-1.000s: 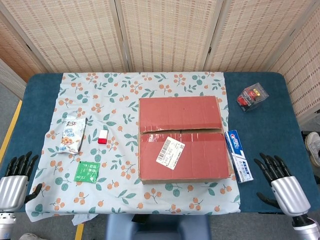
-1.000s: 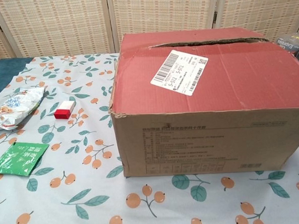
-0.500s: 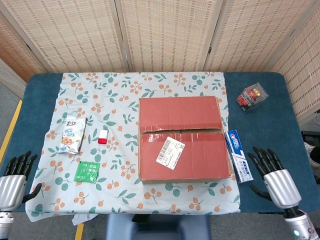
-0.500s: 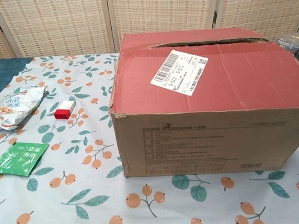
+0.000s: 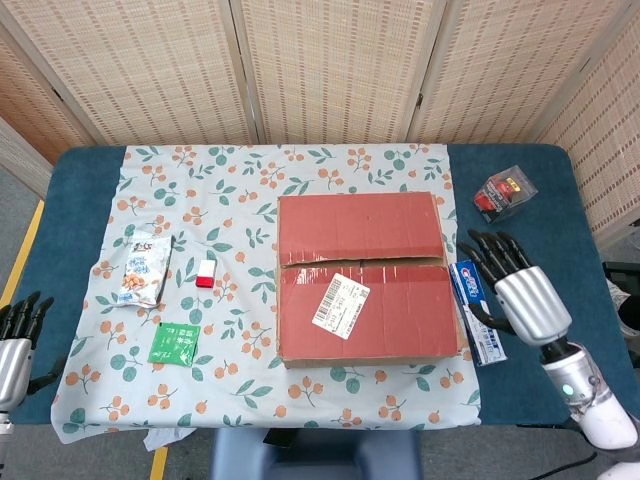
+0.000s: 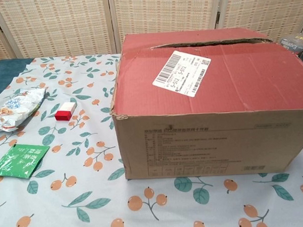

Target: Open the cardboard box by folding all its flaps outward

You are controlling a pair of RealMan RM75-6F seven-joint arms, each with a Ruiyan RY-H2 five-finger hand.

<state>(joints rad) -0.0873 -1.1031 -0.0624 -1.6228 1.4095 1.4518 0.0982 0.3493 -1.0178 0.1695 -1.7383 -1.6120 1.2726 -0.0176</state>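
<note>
The cardboard box (image 5: 365, 275) stands mid-table with both red top flaps lying flat and a narrow seam between them; a white barcode label (image 5: 340, 300) sits on the near flap. The chest view shows the box (image 6: 211, 106) from the front, still closed. My right hand (image 5: 510, 290) hovers just right of the box, over the toothpaste carton, fingers spread and holding nothing. At the lower left edge my left hand (image 5: 15, 340) is low and partly cut off, fingers apart and empty. Neither hand shows in the chest view.
A blue toothpaste carton (image 5: 475, 320) lies against the box's right side. A red and black packaged item (image 5: 502, 193) sits at the back right. Left of the box lie a snack bag (image 5: 143, 268), a small red and white block (image 5: 205, 273) and a green sachet (image 5: 174, 344).
My right hand has risen and moved forward-left, from the table's near right edge to beside the box. My left hand has shifted slightly left toward the frame edge.
</note>
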